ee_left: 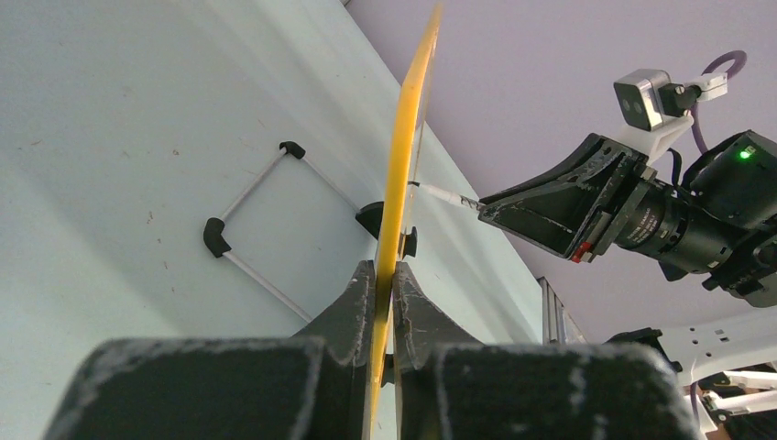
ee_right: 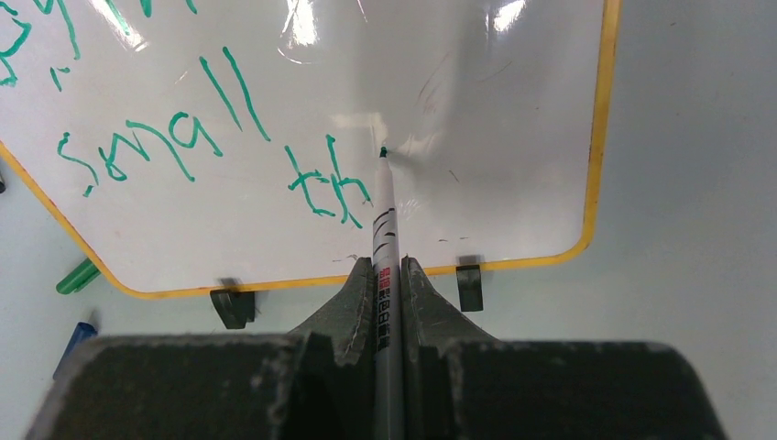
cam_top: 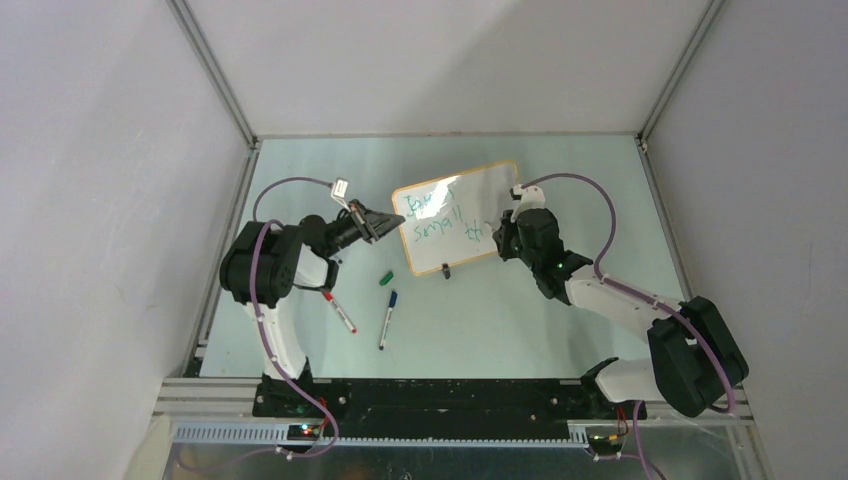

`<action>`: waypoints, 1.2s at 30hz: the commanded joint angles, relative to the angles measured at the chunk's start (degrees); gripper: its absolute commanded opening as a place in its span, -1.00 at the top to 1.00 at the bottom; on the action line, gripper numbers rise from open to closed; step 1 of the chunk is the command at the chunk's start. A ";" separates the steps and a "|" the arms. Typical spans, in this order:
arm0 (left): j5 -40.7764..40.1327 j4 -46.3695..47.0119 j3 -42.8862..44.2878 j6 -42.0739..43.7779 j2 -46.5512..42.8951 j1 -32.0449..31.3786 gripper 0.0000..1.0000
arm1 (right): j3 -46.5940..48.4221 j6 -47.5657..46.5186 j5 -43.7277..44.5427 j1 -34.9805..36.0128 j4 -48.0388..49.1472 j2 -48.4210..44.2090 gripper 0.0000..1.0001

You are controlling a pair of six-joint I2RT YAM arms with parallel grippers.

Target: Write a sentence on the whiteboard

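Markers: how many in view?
3: a red marker and a blue marker lie loose on the table; a green marker is gripped in the right pincer. None seem hidden.

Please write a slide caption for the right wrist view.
Right gripper holds a green-tipped marker to the whiteboard, the sentence unfinished at "small th".

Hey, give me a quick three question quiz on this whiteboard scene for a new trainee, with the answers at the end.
1. What is the left gripper clamped on? A) an eraser B) the edge of the whiteboard C) nothing
2. True or false: the right gripper holds a marker with its tip at the board.
3. Fill in: the green sentence so far ends with the letters __.
Key: 1 B; 2 true; 3 th
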 commanded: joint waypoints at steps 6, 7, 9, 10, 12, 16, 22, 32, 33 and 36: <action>1.22 2.75 -0.31 0.16 -2.47 -0.39 1.00 | 0.00 -0.14 0.96 0.58 -0.93 -4.32 1.00; 1.26 2.75 -0.30 0.16 -2.47 -0.41 1.00 | -0.41 -0.15 1.01 0.88 -0.92 -4.76 1.00; 1.28 2.75 -0.29 0.16 -2.55 -0.44 1.00 | -1.41 -0.06 1.13 1.14 -0.82 -5.82 1.00; 1.24 2.79 -0.29 0.16 -2.56 -0.44 1.00 | -1.81 0.07 1.18 1.30 -0.86 -6.18 1.00; 1.23 2.75 -0.33 0.26 -2.56 -0.39 1.00 | -2.03 0.01 1.27 1.45 -0.98 -6.04 1.00; 1.13 2.75 -0.39 0.25 -2.65 -0.45 1.00 | -1.71 0.04 1.49 1.40 -0.68 -4.83 1.00; 1.23 2.76 -0.29 0.20 -2.49 -0.43 1.00 | -0.95 0.08 2.59 1.29 -1.22 -2.90 1.00; 1.25 2.75 -0.22 0.16 -2.48 -0.41 1.00 | 0.96 -0.16 2.20 1.00 -0.97 -0.01 1.00; 1.22 2.75 -0.21 0.16 -2.45 -0.40 1.00 | 0.98 -0.16 2.22 1.01 -1.10 -0.01 1.00; 1.27 2.75 -0.20 0.16 -2.47 -0.43 1.00 | 1.01 0.11 2.36 0.95 -1.66 0.15 1.00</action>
